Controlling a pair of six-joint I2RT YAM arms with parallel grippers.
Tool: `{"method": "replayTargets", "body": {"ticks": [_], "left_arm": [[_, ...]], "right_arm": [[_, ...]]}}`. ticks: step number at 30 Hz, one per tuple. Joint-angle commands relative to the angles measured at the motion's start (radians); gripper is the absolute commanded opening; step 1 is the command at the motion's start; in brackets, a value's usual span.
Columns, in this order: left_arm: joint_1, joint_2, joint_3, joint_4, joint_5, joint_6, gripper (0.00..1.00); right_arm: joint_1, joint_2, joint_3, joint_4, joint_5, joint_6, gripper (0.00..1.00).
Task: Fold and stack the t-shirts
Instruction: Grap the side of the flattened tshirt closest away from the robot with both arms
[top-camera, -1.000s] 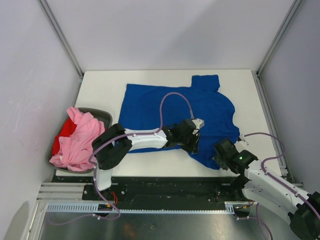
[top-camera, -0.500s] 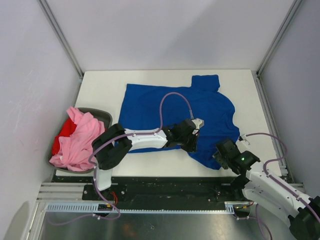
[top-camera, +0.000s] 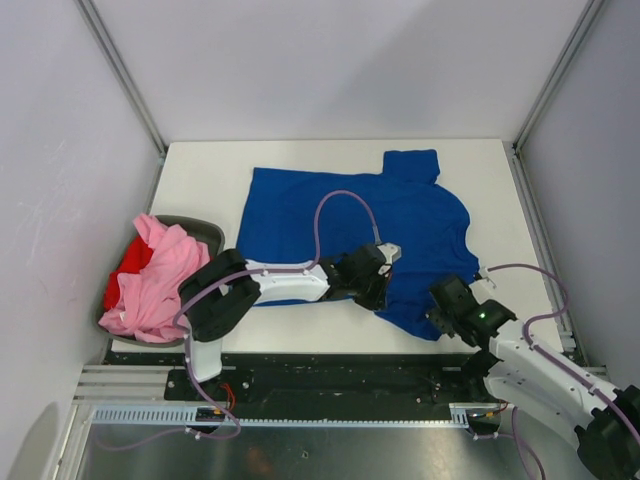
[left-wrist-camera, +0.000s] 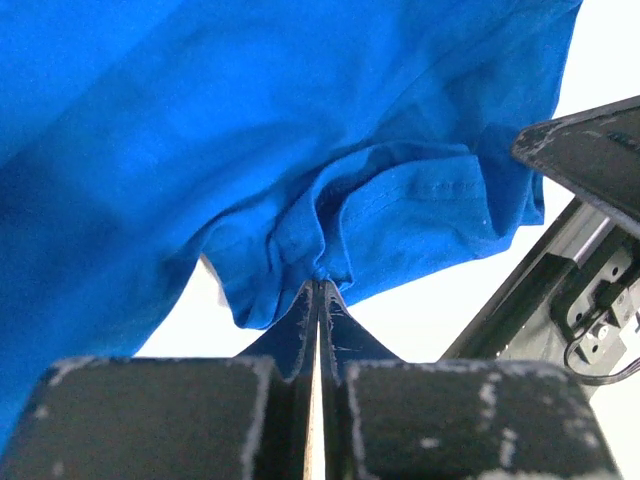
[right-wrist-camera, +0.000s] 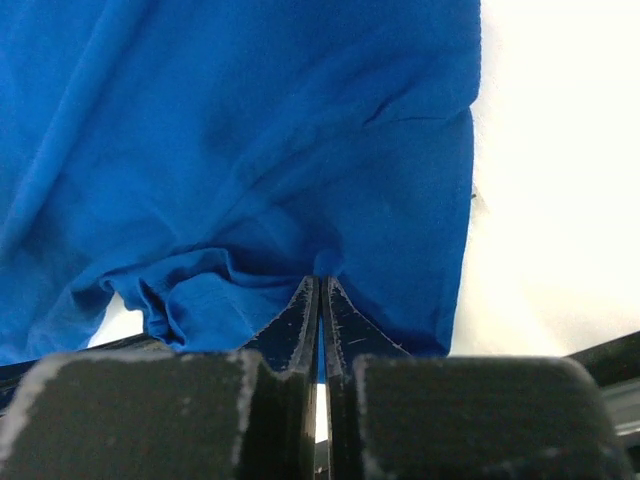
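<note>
Your left jaws and right jaws are both pressed together on the near edge of the blue t-shirt (top-camera: 330, 205), near each other. The rest of it lies flat on the worktop (top-camera: 200, 180), beyond the jaws, so the fold probably goes away from you.

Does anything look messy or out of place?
The blue t-shirt lies crooked, its near hem bunched where the left fingers and right fingers pinch it. The pink t-shirt and red t-shirt overflow the grey bin.
</note>
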Motion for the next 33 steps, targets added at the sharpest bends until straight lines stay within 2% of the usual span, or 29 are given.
{"method": "replayTargets", "body": {"ticks": [1, 9, 14, 23, 28, 33], "left_arm": [[-0.010, -0.089, -0.039, 0.021, 0.020, -0.023, 0.00], [-0.030, -0.182, -0.112, 0.021, 0.034, -0.054, 0.00], [-0.043, -0.227, -0.148, 0.020, 0.054, -0.070, 0.00], [-0.066, -0.309, -0.203, 0.019, 0.086, -0.098, 0.00], [-0.076, -0.349, -0.232, 0.017, 0.097, -0.116, 0.00], [-0.080, -0.377, -0.259, 0.010, 0.108, -0.128, 0.00]], "right_arm": [[0.006, -0.081, 0.003, -0.083, -0.001, 0.018, 0.01], [0.020, -0.316, 0.023, -0.268, -0.100, 0.034, 0.00], [0.026, -0.386, 0.065, -0.343, -0.147, 0.024, 0.00], [0.031, -0.372, 0.209, -0.399, -0.179, -0.073, 0.00], [0.039, -0.325, 0.243, -0.376, -0.233, -0.136, 0.00], [0.057, -0.287, 0.275, -0.372, -0.224, -0.173, 0.00]]}}
